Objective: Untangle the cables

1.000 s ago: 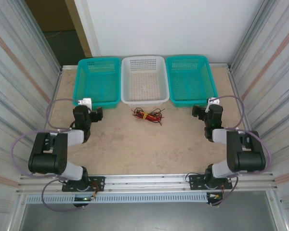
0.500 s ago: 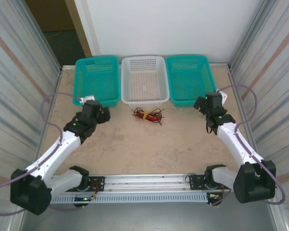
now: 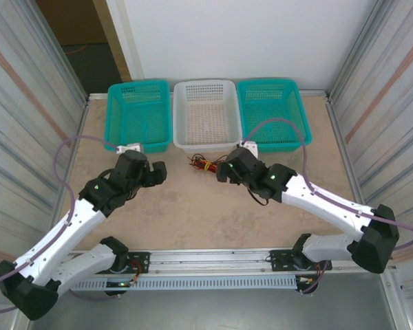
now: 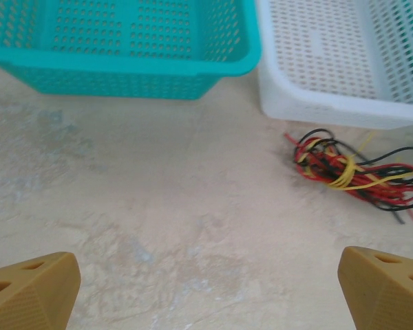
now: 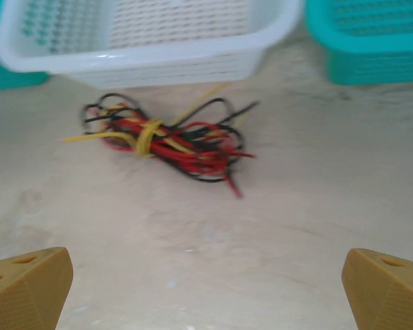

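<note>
Cables (image 5: 162, 141) in a knot just outside white basket (image 5: 144, 53); left pincer (image 4: 206, 295) and right pincer (image 5: 206, 289) wide open, empty.

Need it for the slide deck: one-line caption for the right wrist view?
Open right gripper facing the bundled cables on the table, in front of the white basket.

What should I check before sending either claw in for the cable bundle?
1. Left claw open, nothing held: ok.
2. Right claw open, nothing held: ok.
3. Cables lying on the table, free of both claws: ok.
4. Bundle separated: not ok, a yellow wire is wrapped round its middle.
5. Left claw lined up on the bundle: not ok, the bundle sits far right in the left wrist view.
6. Strands clear of the white basket: cannot tell, they lie close to its wall.
</note>
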